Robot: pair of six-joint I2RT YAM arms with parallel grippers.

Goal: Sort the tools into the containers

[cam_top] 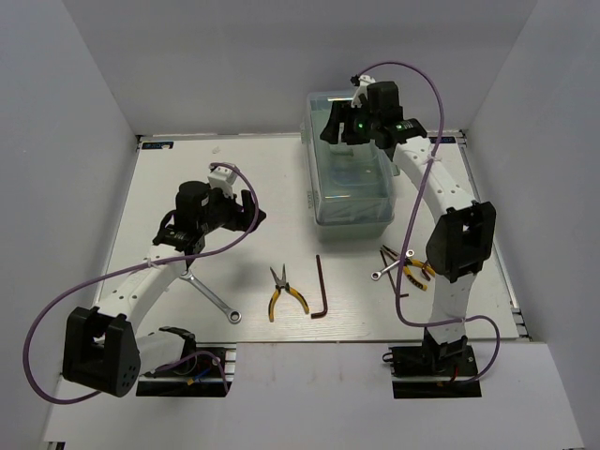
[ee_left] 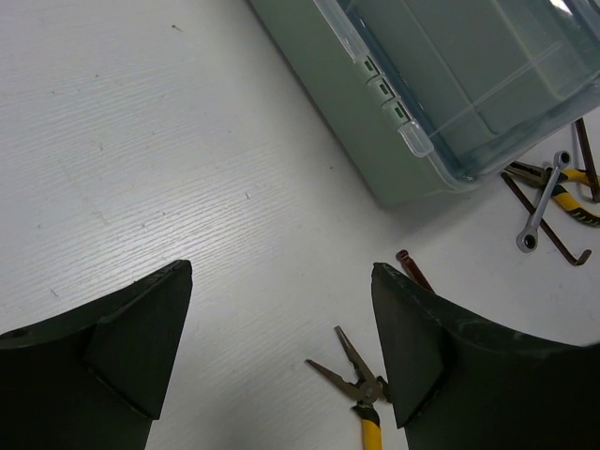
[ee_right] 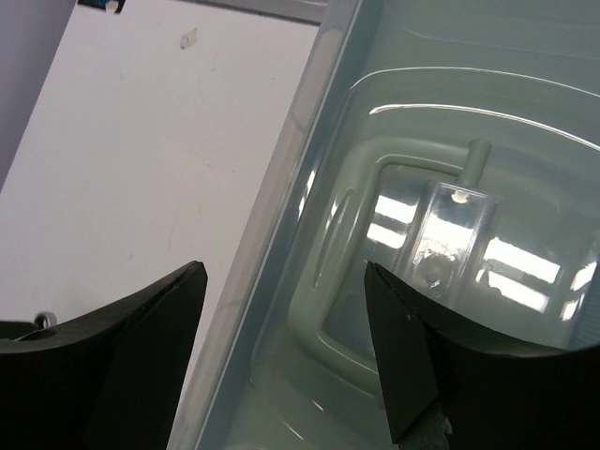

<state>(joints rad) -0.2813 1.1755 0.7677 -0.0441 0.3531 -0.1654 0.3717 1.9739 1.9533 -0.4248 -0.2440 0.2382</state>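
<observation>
The mint-green toolbox [cam_top: 352,187] stands at the back right with its translucent lid shut. My right gripper [cam_top: 332,126] is open and empty above the lid's far left edge; the right wrist view shows the lid [ee_right: 422,281] and its handle recess between the jaws of that gripper [ee_right: 286,272]. My left gripper [cam_top: 247,212] is open and empty above bare table left of the toolbox. Pliers [cam_top: 286,293], a hex key [cam_top: 320,281] and a wrench [cam_top: 214,300] lie near the front. A second wrench [cam_top: 392,266], pliers [cam_top: 417,270] and hex key [cam_top: 387,253] lie together under the right arm.
The left wrist view shows the toolbox's front corner [ee_left: 422,159], the pliers' jaws [ee_left: 361,375] by my right finger, and the right-hand tool cluster [ee_left: 548,202]. White walls enclose the table [cam_top: 187,178] on three sides. A purple cable hangs over each arm.
</observation>
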